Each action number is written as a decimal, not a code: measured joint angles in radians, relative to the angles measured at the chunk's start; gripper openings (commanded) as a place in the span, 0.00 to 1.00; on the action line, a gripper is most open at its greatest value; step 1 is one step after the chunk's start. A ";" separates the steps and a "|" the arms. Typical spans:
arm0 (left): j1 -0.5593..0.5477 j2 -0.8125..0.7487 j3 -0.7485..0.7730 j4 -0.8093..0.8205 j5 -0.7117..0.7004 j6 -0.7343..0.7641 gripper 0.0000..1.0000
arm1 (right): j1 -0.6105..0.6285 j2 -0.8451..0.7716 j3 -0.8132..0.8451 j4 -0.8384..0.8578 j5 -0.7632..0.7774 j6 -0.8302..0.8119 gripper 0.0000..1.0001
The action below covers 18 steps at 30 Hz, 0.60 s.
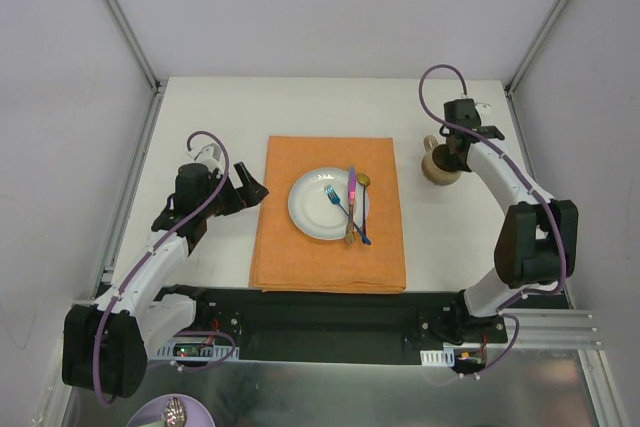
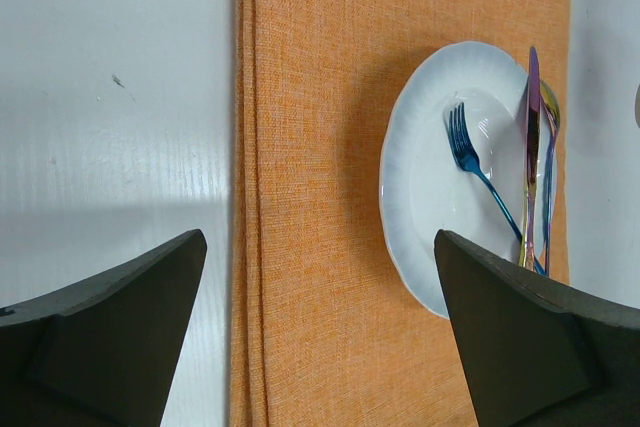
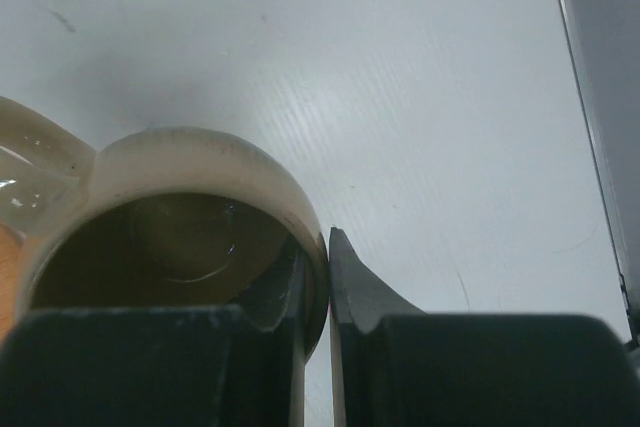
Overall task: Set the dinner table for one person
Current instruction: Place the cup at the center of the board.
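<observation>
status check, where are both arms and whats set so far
Left gripper open, over dinner table beside orange placemat. Right gripper shut on mug rim. Plate on placemat; fork, knife, spoon piled on it. Nothing between mug and placemat.

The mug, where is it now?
In the top view the mug is in the air above the white table, just right of the orange placemat, its rim pinched by the right gripper.

Dinner table point(image 1: 220, 112): flat white rectangular top, metal rails along edges.
</observation>
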<state>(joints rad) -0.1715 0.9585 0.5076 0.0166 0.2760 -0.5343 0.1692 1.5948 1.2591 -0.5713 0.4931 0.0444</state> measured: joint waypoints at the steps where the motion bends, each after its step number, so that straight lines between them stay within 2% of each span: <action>1: 0.000 -0.002 -0.001 0.000 0.000 0.000 0.99 | -0.023 -0.001 -0.014 -0.001 -0.001 0.002 0.01; 18: 0.000 -0.012 -0.015 0.000 -0.010 0.000 0.99 | -0.278 0.000 -0.063 0.011 0.002 0.007 0.01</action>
<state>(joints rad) -0.1715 0.9463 0.4923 0.0166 0.2665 -0.5343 -0.1093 1.5944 1.1965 -0.5606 0.4950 0.0513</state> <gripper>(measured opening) 0.993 0.091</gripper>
